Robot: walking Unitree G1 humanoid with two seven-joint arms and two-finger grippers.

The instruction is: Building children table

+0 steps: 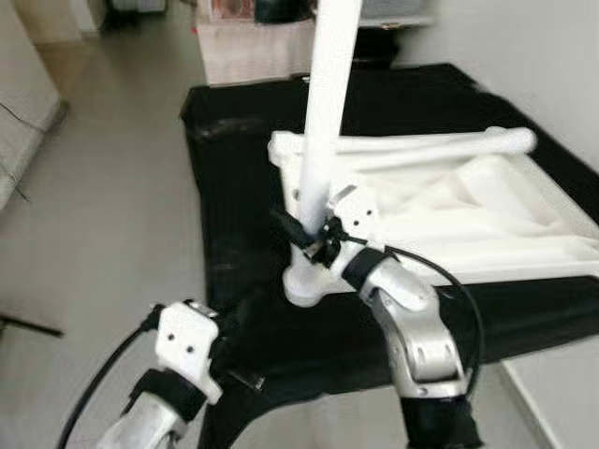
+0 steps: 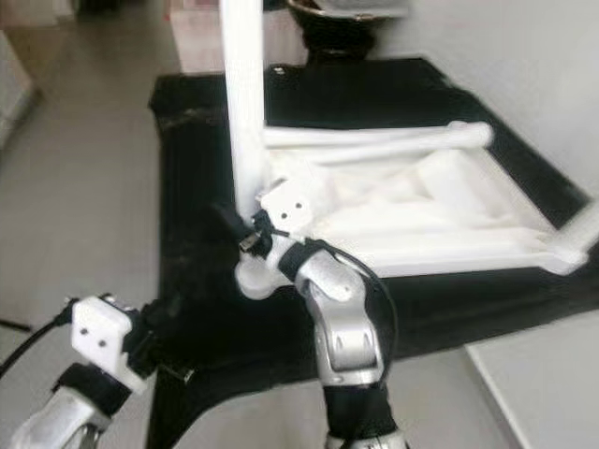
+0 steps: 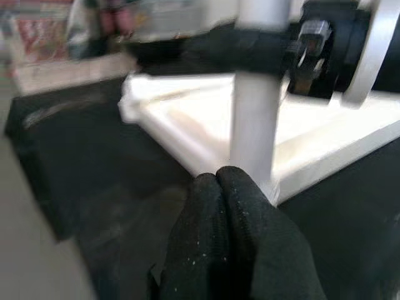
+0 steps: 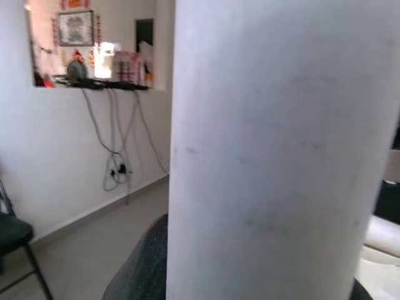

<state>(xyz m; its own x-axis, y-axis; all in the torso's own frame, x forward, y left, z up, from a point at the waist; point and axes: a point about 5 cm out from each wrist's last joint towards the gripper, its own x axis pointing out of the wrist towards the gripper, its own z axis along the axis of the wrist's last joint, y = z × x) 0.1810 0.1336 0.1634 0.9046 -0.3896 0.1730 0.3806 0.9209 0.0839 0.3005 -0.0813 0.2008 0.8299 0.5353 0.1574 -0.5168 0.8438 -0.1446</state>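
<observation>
A white children's table top (image 1: 487, 215) lies upside down on a black-covered stand (image 1: 234, 178). At its near left corner a white leg (image 1: 323, 112) stands upright, foot end up. My right gripper (image 1: 314, 238) is shut on this leg low down, just above the corner socket (image 1: 304, 285); in the right wrist view the leg (image 4: 275, 156) is very close. A second leg (image 1: 440, 142) lies across the far side of the top. My left gripper (image 3: 219, 187) is shut on nothing, low at the stand's near left edge, pointing at the upright leg (image 3: 253, 125).
Bare grey floor (image 1: 112, 206) stretches to the left of the stand. A box (image 1: 248, 47) stands behind it and a white wall (image 1: 552, 65) runs along the right. Another leg (image 2: 580, 238) sticks out at the table's right corner.
</observation>
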